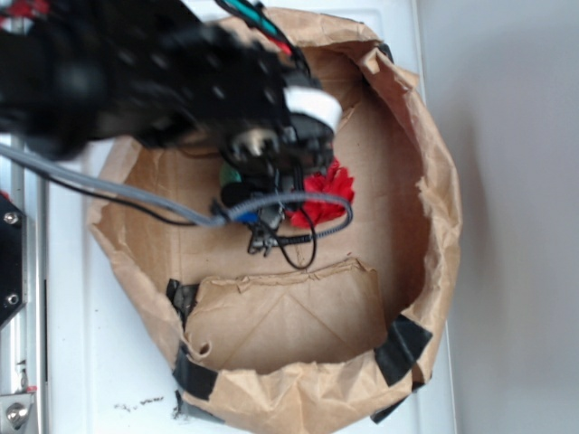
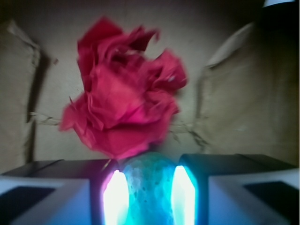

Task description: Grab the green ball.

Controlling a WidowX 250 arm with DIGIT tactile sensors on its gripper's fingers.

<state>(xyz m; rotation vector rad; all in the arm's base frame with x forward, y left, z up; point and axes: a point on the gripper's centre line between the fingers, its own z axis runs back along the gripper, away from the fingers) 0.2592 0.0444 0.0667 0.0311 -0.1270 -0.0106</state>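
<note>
Our gripper has the green ball snug between its 2 fingers, so we should keep squeezing and not bump the red paper.

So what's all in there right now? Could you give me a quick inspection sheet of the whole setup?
Surface: brown paper bag with rolled-down walls, patched with black tape, sitting on a white tabletop.
Job's things: green ball sits between the gripper's fingers; in the exterior view the arm mostly hides it.
Clutter: crumpled red paper wad just beyond the ball, apparently touching it.
Grippers: gripper down inside the bag, fingers pressed against both sides of the ball.
Cables: grey cable and black wire hang from the arm.
Surroundings: metal rail at the left edge.
</note>
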